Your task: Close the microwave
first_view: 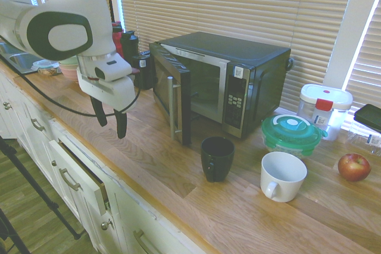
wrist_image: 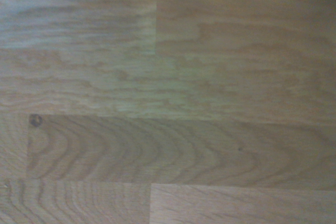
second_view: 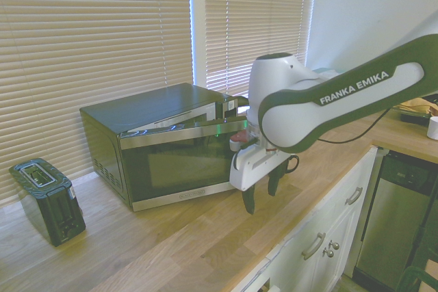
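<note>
The microwave [first_view: 238, 52] is coloured black, trimmed in silver. White and black are worn by the arm [first_view: 71, 28]; the pincer [first_view: 109, 117] is tipped in black. The worktop [first_view: 172, 176] is patterned with wavy brown grain in tan and darker strips. The blinds [first_view: 208, 4] are striped horizontally in beige. One mug [first_view: 217, 160] is coloured black, another cup [first_view: 283, 176] white. The apple [first_view: 353, 167] is tinted red; the round container [first_view: 291, 133] is lidded in green.
</note>
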### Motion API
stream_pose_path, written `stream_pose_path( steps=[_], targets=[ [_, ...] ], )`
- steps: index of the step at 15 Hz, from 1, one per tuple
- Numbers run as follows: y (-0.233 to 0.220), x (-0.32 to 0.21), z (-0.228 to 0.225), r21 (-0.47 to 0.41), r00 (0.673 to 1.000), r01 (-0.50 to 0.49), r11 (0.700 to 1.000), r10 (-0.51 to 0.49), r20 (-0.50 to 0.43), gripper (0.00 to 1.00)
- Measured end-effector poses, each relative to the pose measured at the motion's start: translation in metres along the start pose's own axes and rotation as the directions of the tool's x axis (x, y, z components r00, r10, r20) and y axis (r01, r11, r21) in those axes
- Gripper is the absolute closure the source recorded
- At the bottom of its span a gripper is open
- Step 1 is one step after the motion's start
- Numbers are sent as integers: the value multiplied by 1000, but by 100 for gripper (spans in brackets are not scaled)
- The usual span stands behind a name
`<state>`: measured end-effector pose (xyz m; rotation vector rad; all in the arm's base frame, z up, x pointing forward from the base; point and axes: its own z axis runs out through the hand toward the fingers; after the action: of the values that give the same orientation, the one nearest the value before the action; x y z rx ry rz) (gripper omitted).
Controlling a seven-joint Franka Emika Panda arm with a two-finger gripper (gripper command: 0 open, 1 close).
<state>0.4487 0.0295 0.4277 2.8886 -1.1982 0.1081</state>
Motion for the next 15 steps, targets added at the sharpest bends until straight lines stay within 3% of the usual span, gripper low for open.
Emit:
stream_pose_path(
  steps=[15],
  targets=[
    [-79, 117, -30, -47, 999, 36, 998, -35, 31, 0]
  ],
)
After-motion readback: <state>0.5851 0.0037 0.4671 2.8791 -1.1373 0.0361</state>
